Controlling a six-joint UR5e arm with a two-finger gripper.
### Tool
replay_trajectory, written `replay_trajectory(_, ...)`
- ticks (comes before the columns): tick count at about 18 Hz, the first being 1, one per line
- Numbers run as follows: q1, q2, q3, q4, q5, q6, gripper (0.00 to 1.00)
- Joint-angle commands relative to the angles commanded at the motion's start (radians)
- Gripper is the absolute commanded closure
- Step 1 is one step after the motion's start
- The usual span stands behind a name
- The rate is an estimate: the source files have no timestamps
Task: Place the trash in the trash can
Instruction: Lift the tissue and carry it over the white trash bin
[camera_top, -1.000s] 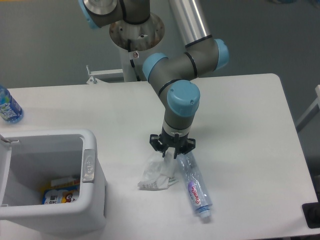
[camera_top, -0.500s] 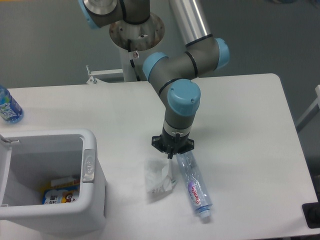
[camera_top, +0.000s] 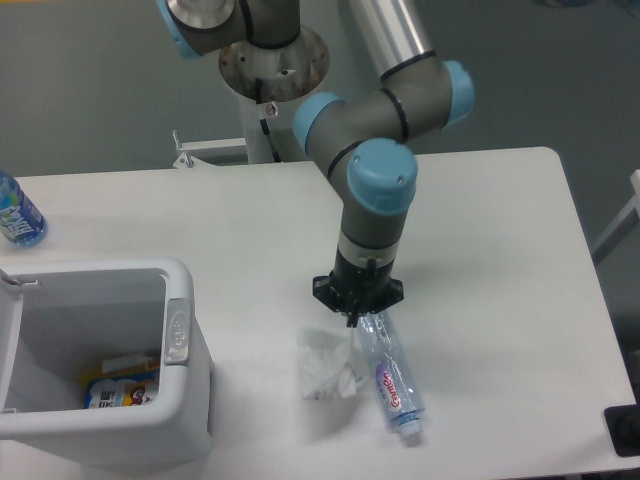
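White wrapper: hanging from the gripper's fingers, beside the crushed bottle.
Gripper: just above both; closed.
Trash can: left, well apart.

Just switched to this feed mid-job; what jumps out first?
The arm's end effector hangs low at the table's middle, over the top end of the crushed bottle, with the crumpled white wrapper hanging from the fingers. At front left stands the big white trash can, some colourful packaging already inside.
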Motion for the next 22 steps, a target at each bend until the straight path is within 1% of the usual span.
replay_trajectory(6,0.049,0.015,0.163,0.003,-0.126,-0.167,1.00)
replay_trajectory(9,0.057,0.017,0.250,0.005,-0.140,-0.265,1.00)
replay_trajectory(11,0.057,0.020,0.293,0.006,-0.140,-0.319,1.00)
replay_trajectory(13,0.054,0.047,0.306,0.006,-0.141,-0.367,1.00)
replay_trajectory(16,0.034,0.089,0.301,0.005,-0.141,-0.439,1.00)
replay_trajectory(20,-0.043,0.123,0.292,0.006,-0.134,-0.480,1.00)
replay_trajectory(22,-0.090,0.137,0.272,0.006,-0.131,-0.484,1.00)
